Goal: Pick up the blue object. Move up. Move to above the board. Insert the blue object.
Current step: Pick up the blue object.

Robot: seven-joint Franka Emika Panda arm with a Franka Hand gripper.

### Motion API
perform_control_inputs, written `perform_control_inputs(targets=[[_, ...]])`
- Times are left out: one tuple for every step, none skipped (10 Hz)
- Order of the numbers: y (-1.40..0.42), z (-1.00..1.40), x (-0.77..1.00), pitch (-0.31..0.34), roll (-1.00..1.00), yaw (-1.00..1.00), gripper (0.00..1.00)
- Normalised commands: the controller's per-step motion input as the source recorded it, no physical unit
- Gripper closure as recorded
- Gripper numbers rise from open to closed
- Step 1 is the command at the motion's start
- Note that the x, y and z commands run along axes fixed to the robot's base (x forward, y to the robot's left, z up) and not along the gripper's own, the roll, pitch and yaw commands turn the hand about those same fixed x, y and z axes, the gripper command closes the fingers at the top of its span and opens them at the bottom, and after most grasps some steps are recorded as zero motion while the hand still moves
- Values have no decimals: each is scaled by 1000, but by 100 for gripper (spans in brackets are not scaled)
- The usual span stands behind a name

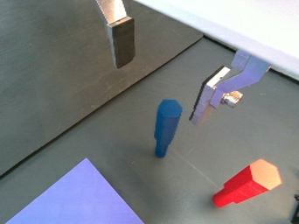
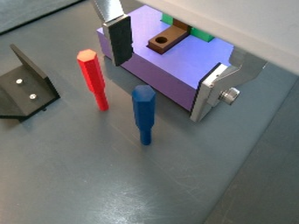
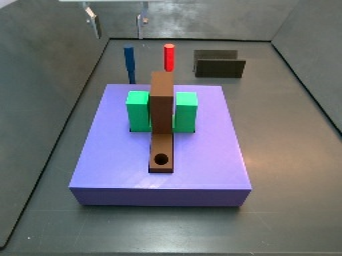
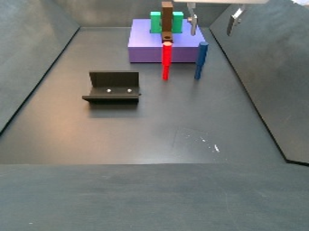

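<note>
The blue object (image 2: 143,114) is a slim blue peg standing upright on the dark floor in front of the lavender platform; it also shows in a wrist view (image 1: 167,127) and in both side views (image 3: 130,62) (image 4: 201,60). My gripper (image 2: 163,70) is open and empty, hanging above the peg with a finger to each side, apart from it; it shows in both side views (image 3: 116,18) (image 4: 211,20) and in a wrist view (image 1: 163,74). The board (image 3: 162,120) is a brown plank with a round hole, passing through a green block (image 3: 138,112).
A red peg (image 2: 93,79) stands upright beside the blue one, also in a side view (image 3: 170,58). The lavender platform (image 3: 120,160) carries board and block. The fixture (image 4: 112,87) stands on the floor, also in a wrist view (image 2: 26,83). Grey walls surround the floor.
</note>
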Motion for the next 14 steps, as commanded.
perform_control_inputs(targets=[[86, -166, 117, 0, -163, 0, 0], [49, -66, 191, 0, -177, 0, 0], [17, -120, 174, 0, -153, 0, 0], [0, -194, 103, 0, -123, 0, 0], [-9, -254, 91, 0, -133, 0, 0], [0, -311, 20, -4, -101, 0, 0], [9, -343, 0, -27, -99, 0, 0], [0, -323, 17, -29, -101, 0, 0], [0, -343, 0, -37, -71, 0, 0], [26, -334, 31, -23, -69, 0, 0], [94, -291, 0, -29, -40, 0, 0], [140, -251, 0, -24, -23, 0, 0], [149, -206, 0, -20, -20, 0, 0], [0, -37, 0, -19, -21, 0, 0]])
